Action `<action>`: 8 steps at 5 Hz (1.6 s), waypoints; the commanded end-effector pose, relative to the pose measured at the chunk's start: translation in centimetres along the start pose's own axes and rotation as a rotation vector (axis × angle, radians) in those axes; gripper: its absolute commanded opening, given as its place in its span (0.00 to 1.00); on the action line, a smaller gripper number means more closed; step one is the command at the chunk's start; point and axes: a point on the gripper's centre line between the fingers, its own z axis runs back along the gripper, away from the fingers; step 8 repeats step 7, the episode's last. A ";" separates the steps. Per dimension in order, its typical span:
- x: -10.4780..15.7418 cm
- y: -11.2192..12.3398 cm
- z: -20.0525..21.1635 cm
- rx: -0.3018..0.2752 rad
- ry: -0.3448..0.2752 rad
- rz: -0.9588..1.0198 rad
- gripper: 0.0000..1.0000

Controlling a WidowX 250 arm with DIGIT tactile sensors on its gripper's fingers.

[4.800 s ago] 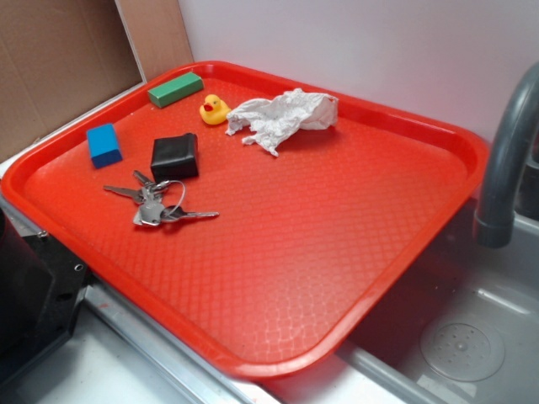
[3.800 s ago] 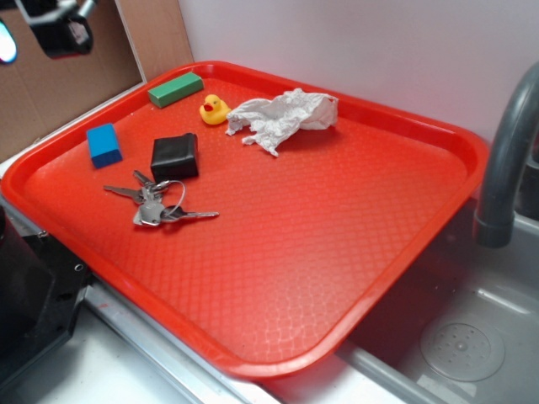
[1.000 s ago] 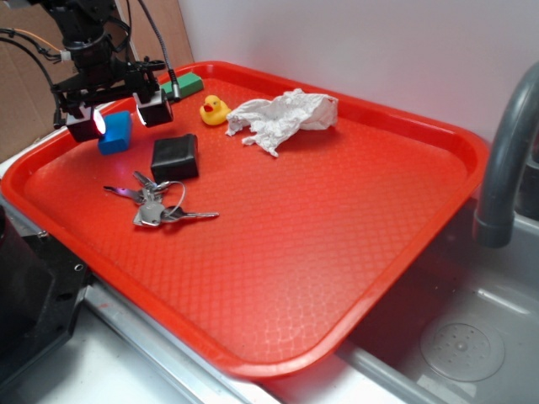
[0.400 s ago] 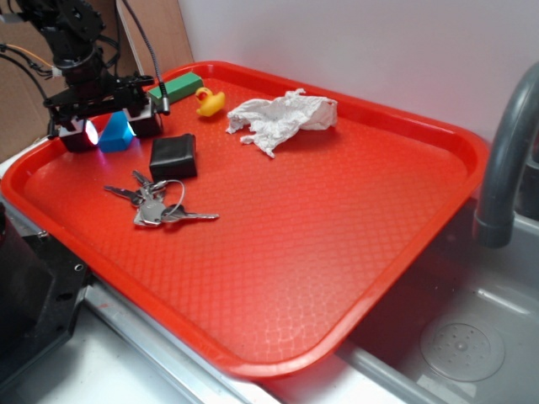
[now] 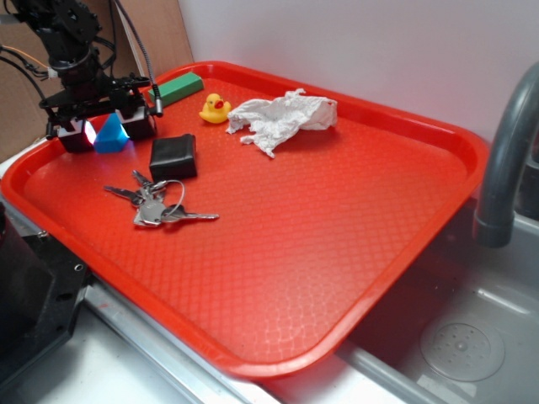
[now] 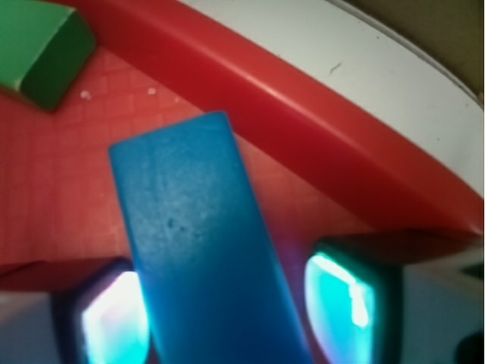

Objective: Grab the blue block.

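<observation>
The hand is down at the far left corner of the red tray, its 2 fingers set on either side of the blue block. In the exterior view the block shows as a bright blue wedge between the dark finger tips, tilted rather than lying flat on the tray floor. In the wrist view the blue block fills the middle of the picture as a long slab running between the 2 lit pads, one glowing at the lower left and one at the lower right. The left pad appears to be against the block's side, while a narrow strip of tray shows between the block and the right pad, so the hand is narrowed about the block, but I cannot tell whether it grips it firmly. The green block lies just behind the hand near the tray's far rim; its corner also shows at the upper left of the wrist view, apart from the blue block. A black pouch sits just beside the hand on its right, with a bunch of keys in front of it. A yellow rubber duck and a crumpled white tissue lie farther along the tray's back. A grey faucet rises at the right over a sink.
</observation>
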 end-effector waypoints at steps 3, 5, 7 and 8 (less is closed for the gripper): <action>-6.8 -4.1 13.4 -0.224 -0.169 -0.607 0.00; -8.1 -8.0 23.7 -0.273 -0.146 -0.879 0.00; -6.5 -7.7 25.5 -0.314 -0.055 -0.818 0.00; -6.5 -7.7 25.5 -0.314 -0.055 -0.818 0.00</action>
